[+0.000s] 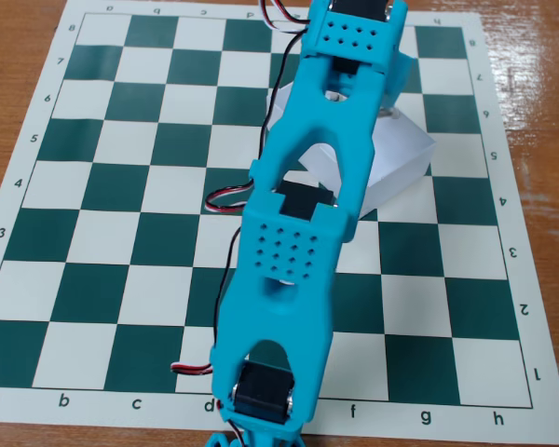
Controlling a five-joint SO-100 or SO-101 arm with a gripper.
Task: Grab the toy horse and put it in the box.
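A big blue robot arm (303,233) reaches up the middle of the fixed view, from the bottom edge of the table toward the top edge. It covers a lot of what lies under it.

The arm stretches over a green and white chessboard mat (121,233). The mat lies flat on a brown wooden table (19,37). The wood shows at the top left corner and along the right edge.

The box (401,154) is white. It sits on the mat in the upper right part of the table, closer to the top edge than the bottom edge. The arm hides its left part. Only its right side and one corner stick out from behind the arm.

The end of the arm is right over the box, near the top edge of the view. The gripper is under the arm's blue body, but its fingers are together; I cannot tell if they hold anything.

I cannot find the toy horse. It may be behind the arm, but the view does not show it.

Thin black, red and white wires (225,197) curl out from the arm's left side, over the mat.
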